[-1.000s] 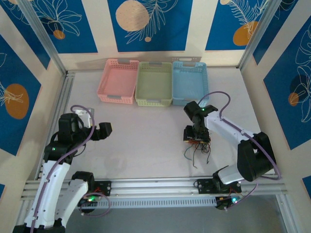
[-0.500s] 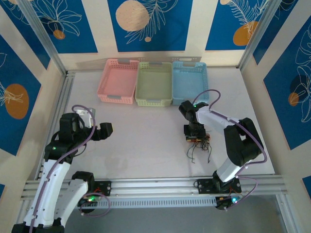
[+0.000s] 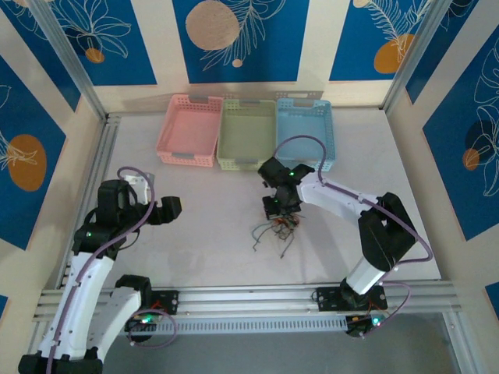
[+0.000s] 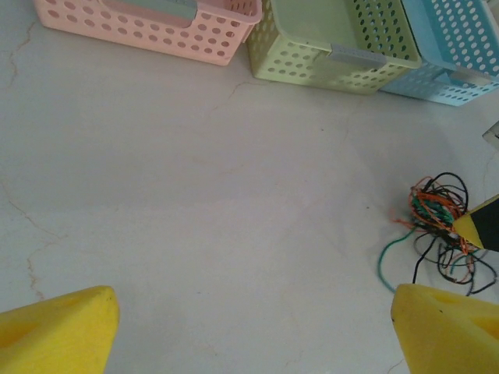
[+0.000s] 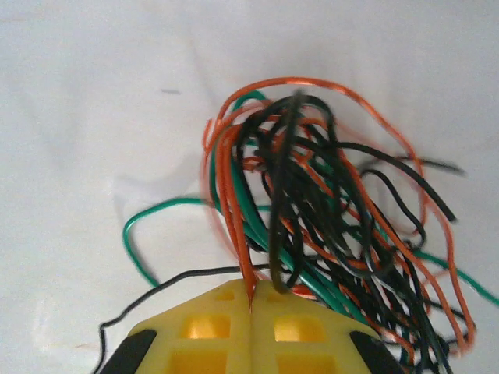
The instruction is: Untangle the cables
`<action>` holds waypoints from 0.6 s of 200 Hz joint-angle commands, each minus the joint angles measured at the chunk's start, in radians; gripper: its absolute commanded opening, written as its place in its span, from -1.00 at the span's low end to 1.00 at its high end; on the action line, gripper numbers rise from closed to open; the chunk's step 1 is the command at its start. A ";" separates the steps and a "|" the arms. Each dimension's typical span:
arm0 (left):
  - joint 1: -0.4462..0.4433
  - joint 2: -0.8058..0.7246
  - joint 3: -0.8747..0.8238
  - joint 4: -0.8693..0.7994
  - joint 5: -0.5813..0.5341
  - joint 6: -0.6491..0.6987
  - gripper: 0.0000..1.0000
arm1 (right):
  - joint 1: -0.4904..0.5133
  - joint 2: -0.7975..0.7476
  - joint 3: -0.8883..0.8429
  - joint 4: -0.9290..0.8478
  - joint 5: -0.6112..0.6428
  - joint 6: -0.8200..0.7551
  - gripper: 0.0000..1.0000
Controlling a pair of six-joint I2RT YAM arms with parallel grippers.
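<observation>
Right wrist view: right gripper [image 5: 251,300] clamped tight on the cables [image 5: 281,187], tangle fanning out ahead; left gripper [image 4: 253,304] gapes wide, empty.

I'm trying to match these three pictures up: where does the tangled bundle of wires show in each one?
Top external: the cables lie mid-table, at the tip of the right gripper, in front of the green basket.
Left wrist: the cables sit at the right edge, nearer than the blue basket.
Right wrist: the cables sit in the centre, fanning from the shut yellow jaws.
Shared landmark: the right gripper, clamped on the bundle.
</observation>
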State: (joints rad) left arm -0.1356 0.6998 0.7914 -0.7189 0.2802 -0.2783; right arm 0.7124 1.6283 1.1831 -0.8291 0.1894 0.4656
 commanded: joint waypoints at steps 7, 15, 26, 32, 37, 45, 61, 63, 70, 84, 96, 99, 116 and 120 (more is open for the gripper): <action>-0.011 0.004 -0.002 0.006 0.004 0.010 0.81 | 0.073 0.059 0.105 0.038 -0.103 0.029 -0.92; -0.010 0.005 -0.004 0.006 0.002 0.010 0.80 | 0.091 0.090 0.129 0.038 -0.109 0.030 -0.92; -0.011 0.009 -0.003 0.004 0.002 0.010 0.81 | 0.113 0.125 0.170 0.035 -0.114 0.031 -0.92; -0.011 0.010 -0.001 0.003 0.002 0.010 0.80 | 0.123 0.142 0.186 0.032 -0.109 0.028 -0.92; -0.013 0.012 -0.001 0.002 0.002 0.010 0.80 | 0.129 0.152 0.198 0.032 -0.104 0.029 -0.92; -0.015 0.012 -0.001 0.002 0.001 0.011 0.81 | 0.135 0.162 0.208 0.035 -0.102 0.029 -0.91; -0.017 0.016 0.002 0.000 0.004 0.009 0.81 | 0.136 0.169 0.216 0.046 -0.112 0.037 -0.81; -0.018 0.015 0.002 -0.002 0.005 0.010 0.80 | 0.136 0.169 0.217 0.045 -0.114 0.039 -0.80; -0.019 0.020 0.007 -0.005 0.010 0.010 0.80 | 0.134 0.166 0.218 0.048 -0.123 0.039 -0.77; -0.020 0.034 0.024 -0.017 0.027 0.010 0.81 | 0.136 0.143 0.209 0.062 -0.141 0.035 -0.53; -0.021 0.048 0.045 -0.028 0.043 0.011 0.80 | 0.137 0.107 0.191 0.080 -0.149 0.030 -0.29; -0.020 0.051 0.053 -0.031 0.049 0.010 0.80 | 0.136 0.096 0.187 0.083 -0.150 0.027 -0.25; -0.021 0.072 0.093 -0.039 0.099 -0.014 0.81 | 0.132 0.022 0.153 0.102 -0.147 0.017 -0.02; -0.020 0.076 0.097 -0.033 0.118 -0.026 0.80 | 0.128 0.003 0.143 0.105 -0.147 0.015 0.02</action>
State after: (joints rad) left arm -0.1463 0.7631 0.8192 -0.7383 0.3073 -0.2798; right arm 0.8494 1.7584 1.3579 -0.7513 0.0765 0.4953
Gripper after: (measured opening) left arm 0.903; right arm 0.457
